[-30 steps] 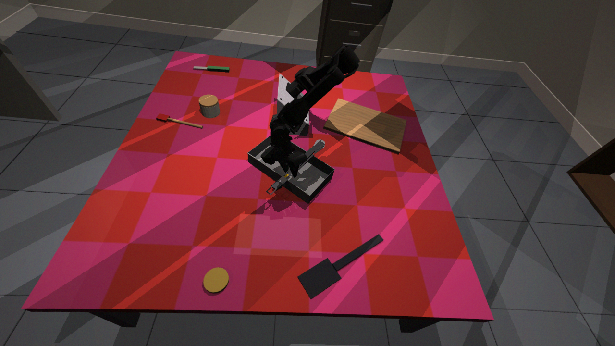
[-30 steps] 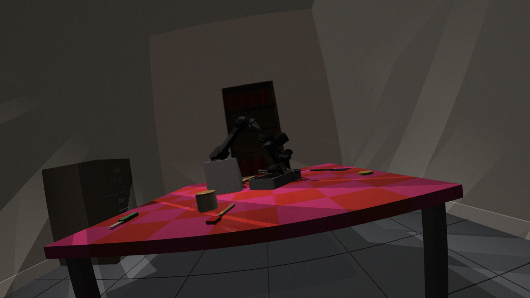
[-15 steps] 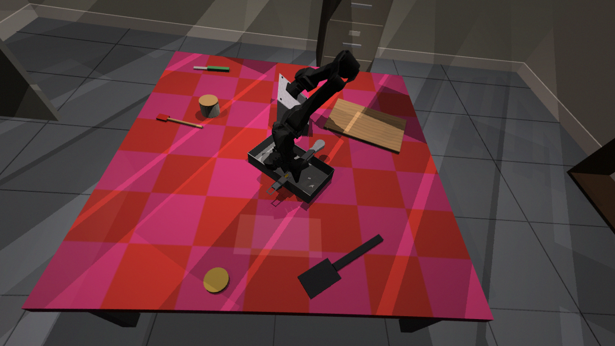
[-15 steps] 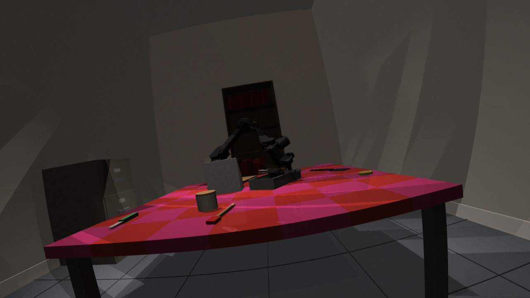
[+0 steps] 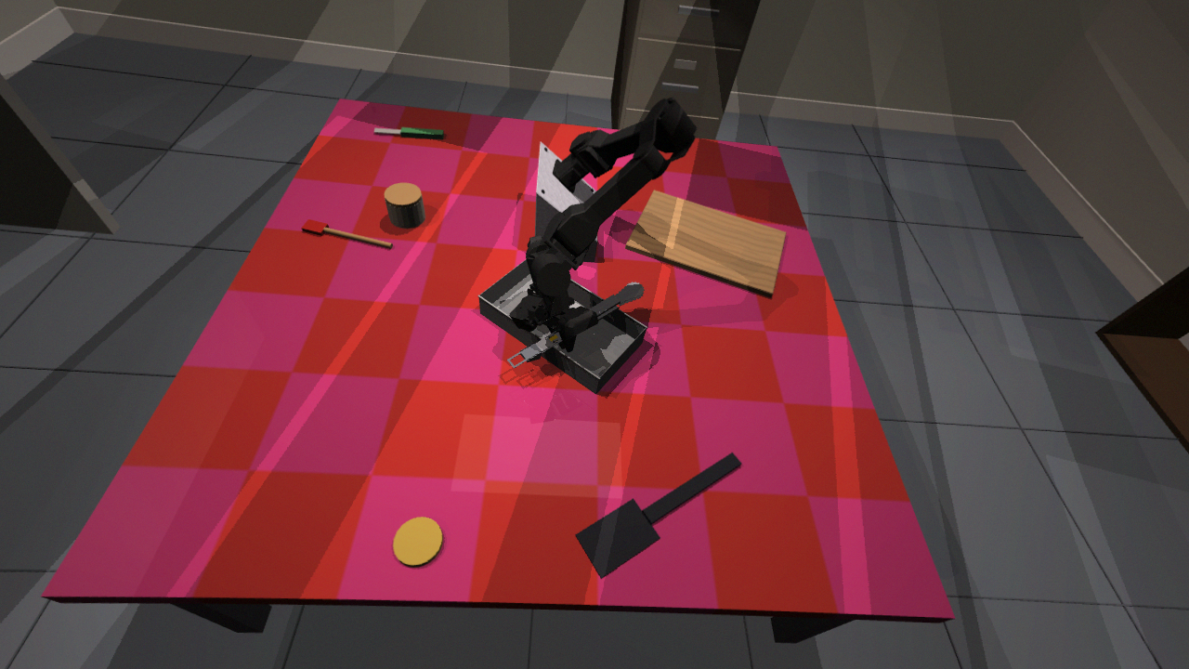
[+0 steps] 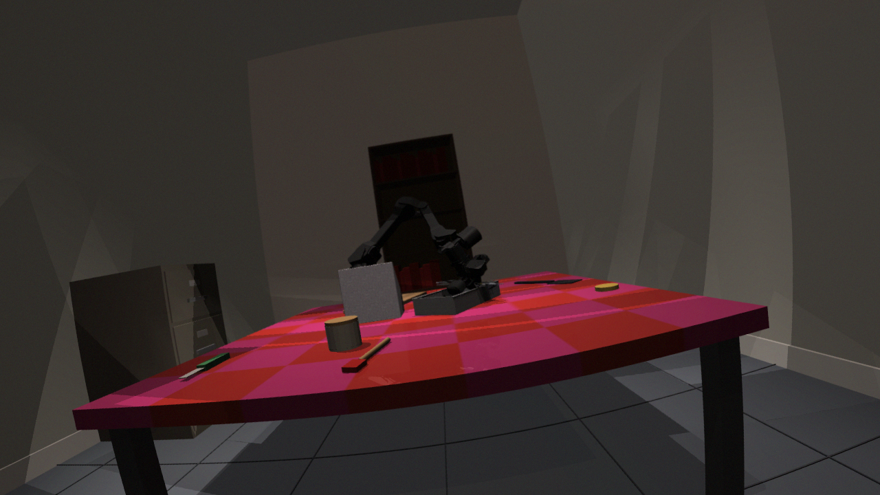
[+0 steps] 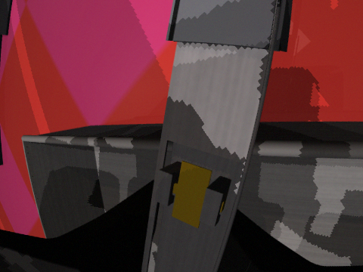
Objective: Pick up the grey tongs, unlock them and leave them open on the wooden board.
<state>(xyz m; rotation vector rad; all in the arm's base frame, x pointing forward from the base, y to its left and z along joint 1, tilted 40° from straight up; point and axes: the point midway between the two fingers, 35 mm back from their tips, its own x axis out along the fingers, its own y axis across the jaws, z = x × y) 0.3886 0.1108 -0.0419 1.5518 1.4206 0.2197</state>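
Observation:
The grey tongs (image 5: 625, 295) (image 7: 217, 91) lie crosswise over the dark roasting tin (image 5: 621, 358) (image 6: 434, 306) (image 7: 280, 148), with their rounded tips past its far side and the wire loop past its near side. A yellow lock piece (image 5: 554, 337) (image 7: 193, 194) sits near the hinge. My gripper (image 5: 565, 326) points down and is shut on the tongs, its black fingers pressing from both sides beside the lock piece. I cannot tell whether the tongs touch the tin's rim. The wooden board (image 5: 723, 249) (image 6: 413, 296) lies to the right of the arm's base in the top view.
A round can (image 5: 404, 206) (image 6: 343, 334), a red-headed spatula (image 5: 357, 236) (image 6: 373, 350) and a green-handled knife (image 5: 422, 133) (image 6: 213, 361) are on the left. A yellow disc (image 5: 417, 541) (image 6: 606, 287) and a black turner (image 5: 618, 536) lie near the front. A grey box (image 6: 370, 292) stands at the arm's base.

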